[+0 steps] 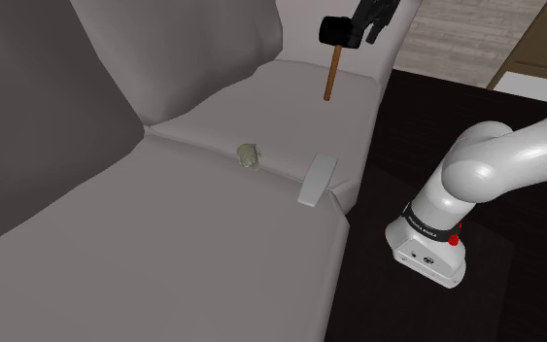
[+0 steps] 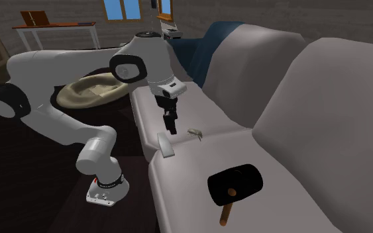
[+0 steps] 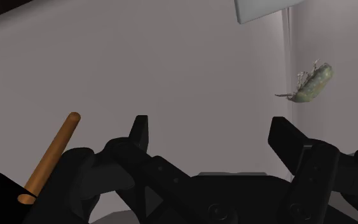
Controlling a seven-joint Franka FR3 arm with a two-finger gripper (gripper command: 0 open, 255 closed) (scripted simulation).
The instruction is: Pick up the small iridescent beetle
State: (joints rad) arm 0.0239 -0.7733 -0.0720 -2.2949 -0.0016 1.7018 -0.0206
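- The all-black two-finger end effector [image 2: 170, 126] hangs above the sofa seat. Its fingers [image 3: 140, 130] are spread wide with nothing between them.
- The small, pale greenish-grey beetle [image 2: 195, 133] lies on the seat by the seam between two cushions. In the second exterior view it is between three and four o'clock of the end effector, and apart from it.
- It is probably very light and hard-shelled, a little slippery, with frail thin legs. I would close gently across the shell's flanks, since the soft cushion will give.
- In the shoulder view, a flat white slab [image 1: 317, 180] sits at about four o'clock of the beetle. A black-headed, wooden-handled hammer [image 1: 331, 73] sits between one and two o'clock.
- The light grey sofa [image 1: 164, 253] carries all of these.
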